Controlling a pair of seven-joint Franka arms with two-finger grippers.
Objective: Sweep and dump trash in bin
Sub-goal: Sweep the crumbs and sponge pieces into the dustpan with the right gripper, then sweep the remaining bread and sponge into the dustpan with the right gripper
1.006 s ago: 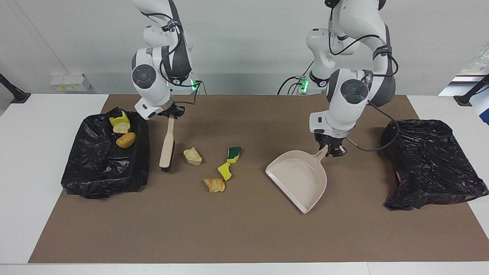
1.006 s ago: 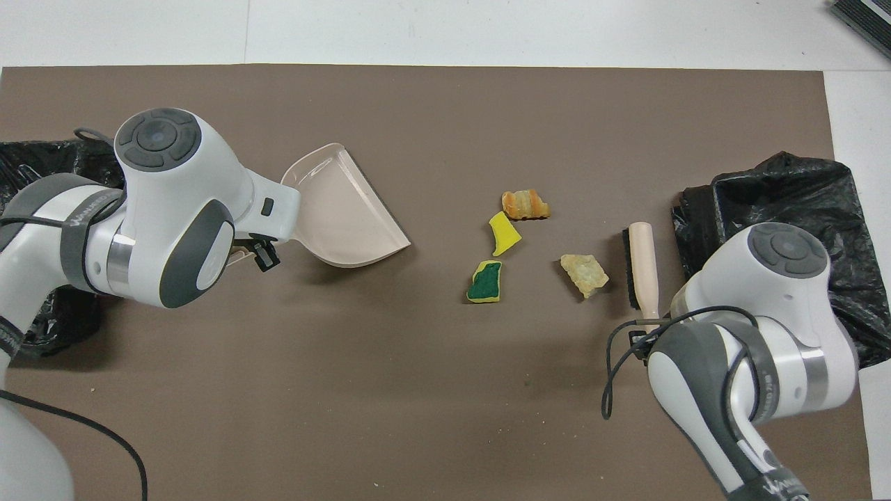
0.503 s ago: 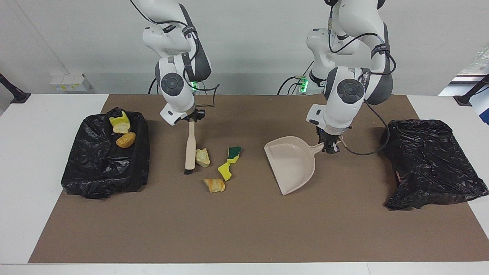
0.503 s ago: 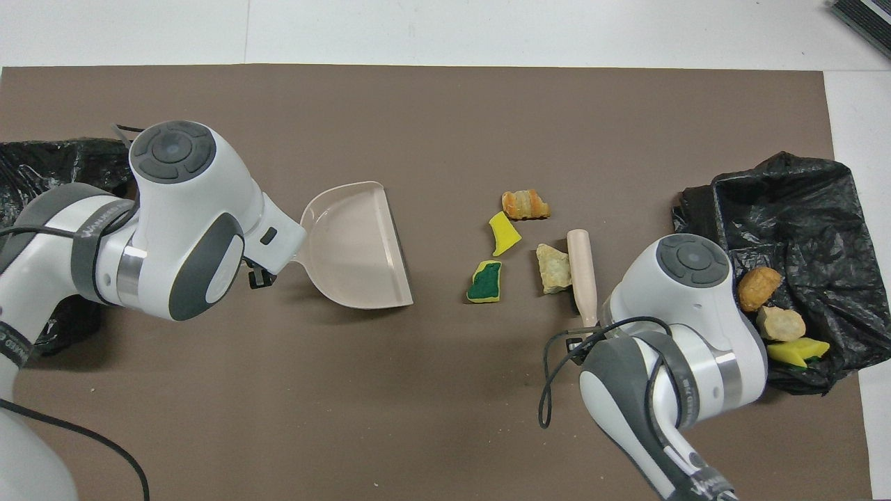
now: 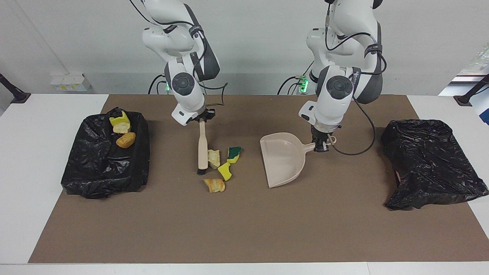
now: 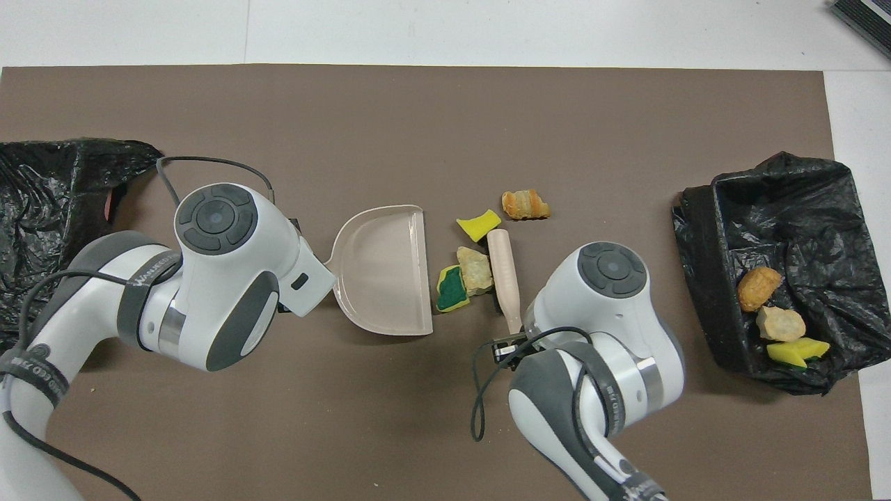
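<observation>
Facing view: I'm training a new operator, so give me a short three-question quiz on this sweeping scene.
1. True or false: the left hand holds the brush.
2. How many scraps lie loose on the brown mat? A two, B four, C seven.
3. Fill in: the golden-brown chunk lies ___ from the robots than the brush.

Key:
1. False. The left hand holds the dustpan; the right hand holds the brush.
2. B.
3. Farther.
</observation>
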